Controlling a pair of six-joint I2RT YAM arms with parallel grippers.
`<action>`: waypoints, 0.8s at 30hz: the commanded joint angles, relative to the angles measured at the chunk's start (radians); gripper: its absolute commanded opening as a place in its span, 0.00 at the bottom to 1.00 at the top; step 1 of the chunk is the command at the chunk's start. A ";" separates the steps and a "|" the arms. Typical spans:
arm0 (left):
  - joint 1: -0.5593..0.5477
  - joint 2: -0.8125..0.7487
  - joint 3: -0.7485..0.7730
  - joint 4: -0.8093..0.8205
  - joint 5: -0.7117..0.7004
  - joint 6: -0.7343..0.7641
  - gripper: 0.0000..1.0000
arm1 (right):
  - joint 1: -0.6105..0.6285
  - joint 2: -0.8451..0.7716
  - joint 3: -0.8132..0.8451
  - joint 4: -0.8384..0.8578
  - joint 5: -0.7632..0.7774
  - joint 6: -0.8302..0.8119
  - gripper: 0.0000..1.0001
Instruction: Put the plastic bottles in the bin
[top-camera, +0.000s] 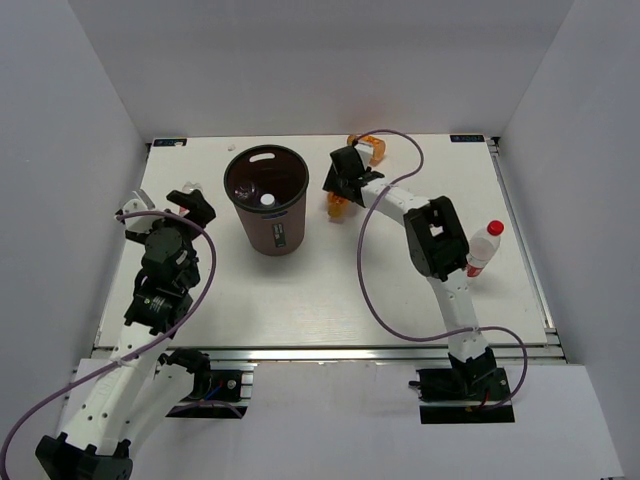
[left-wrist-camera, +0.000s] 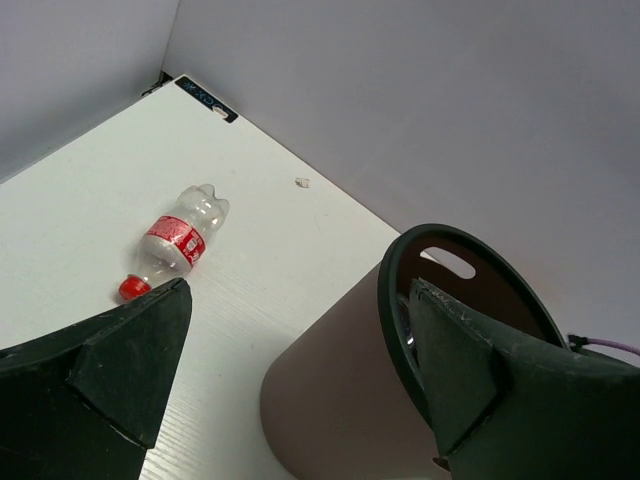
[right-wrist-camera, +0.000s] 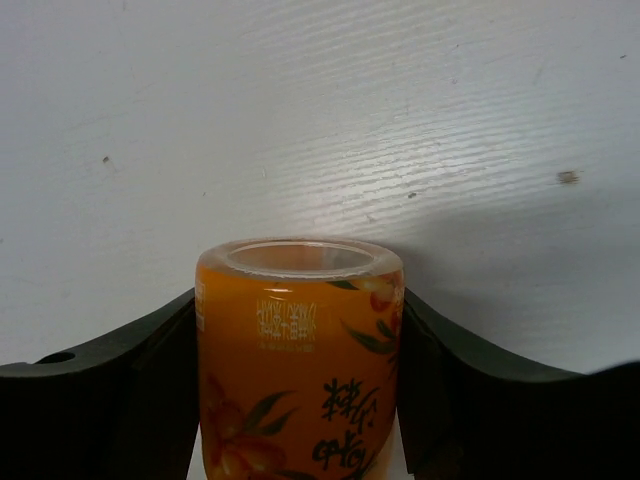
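Clamping orange bottle (right-wrist-camera: 300, 380) between closed-in fingers of right gripper (top-camera: 342, 192), just right of bin (top-camera: 268, 228); cannot tell whether lifted off table (top-camera: 330, 310). Judged risks: slipping on smooth plastic during the swing; clipping bin rim if carried low, tipping the bin. Lying behind and right of bin, near back table edge: second orange bottle (top-camera: 372, 146). Standing well right of bin, touching or just beside right forearm: red-capped bottle (top-camera: 483, 245), likely toppled by any elbow swing. Lying left of bin: red-labelled bottle (left-wrist-camera: 175, 243), near left gripper (top-camera: 192, 203), spread wide, holding nothing. Open room in front of bin; enclosure walls (top-camera: 90, 120) tight at back and sides.
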 joint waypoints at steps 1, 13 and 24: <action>0.000 0.001 -0.008 -0.028 -0.002 -0.013 0.98 | -0.003 -0.193 -0.092 0.146 0.020 -0.092 0.34; 0.000 0.030 0.013 -0.099 -0.007 -0.079 0.98 | 0.135 -0.591 -0.274 0.580 -0.095 -0.574 0.33; 0.000 -0.004 0.018 -0.145 -0.017 -0.085 0.98 | 0.312 -0.333 -0.013 0.663 -0.080 -0.841 0.38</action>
